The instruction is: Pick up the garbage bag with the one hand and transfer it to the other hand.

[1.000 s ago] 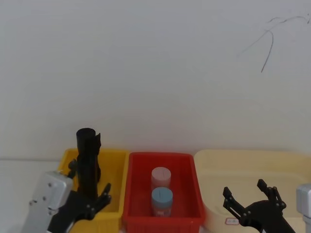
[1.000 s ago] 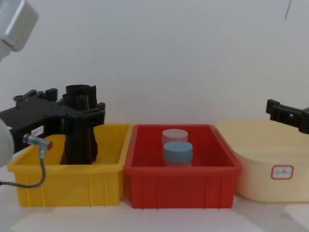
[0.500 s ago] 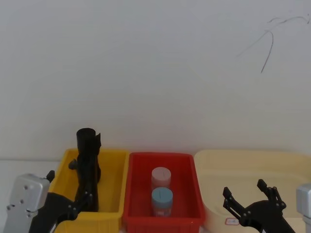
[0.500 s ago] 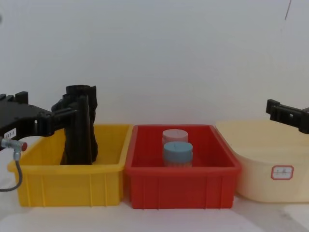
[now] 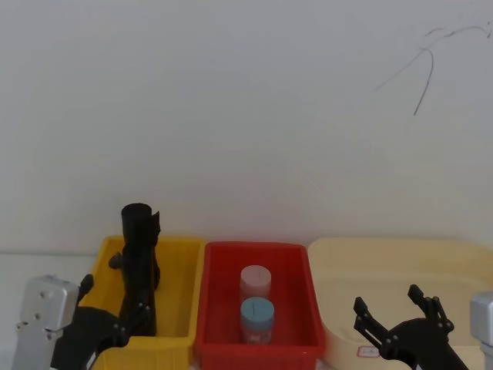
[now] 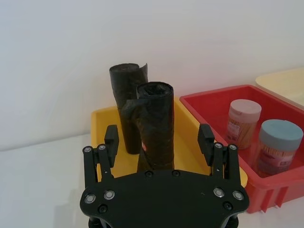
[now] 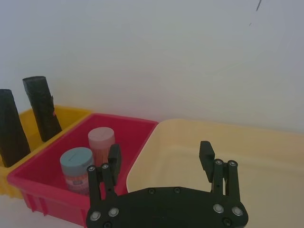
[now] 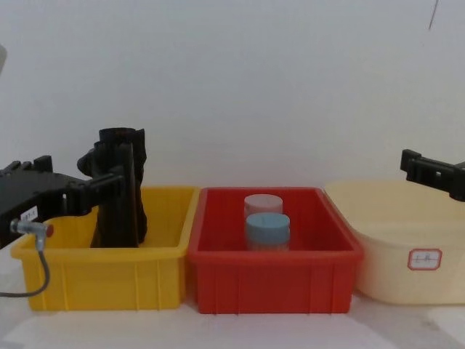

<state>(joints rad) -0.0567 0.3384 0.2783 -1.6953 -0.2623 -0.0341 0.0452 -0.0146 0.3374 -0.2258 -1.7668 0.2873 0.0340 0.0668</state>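
Garbage bag (image 5: pixel 137 231) stands upright toward the front of the yellow bin (image 5: pixel 179 277), ungrasped. Left tool (image 6: pixel 158 132) is spread wide at the bin's near edge; right tool (image 7: pixel 160 151) hangs open near the cream tub (image 5: pixel 385 262). Pickup and handover both look undone.

Bare lab test bench, plain white wall (image 8: pixel 254 80), white table (image 8: pixel 232 333), yellow bin (image 8: pixel 102 275), red bin (image 8: pixel 272 282), cream tub (image 8: pixel 385 280) side by side.

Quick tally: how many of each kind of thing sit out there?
Black rolls: 2, the garbage bag and the wrinkled roll
Jars: 2, pink-lidded jar and blue-lidded jar
Bins: 3, yellow bin, red bin, cream tub
Total: 7
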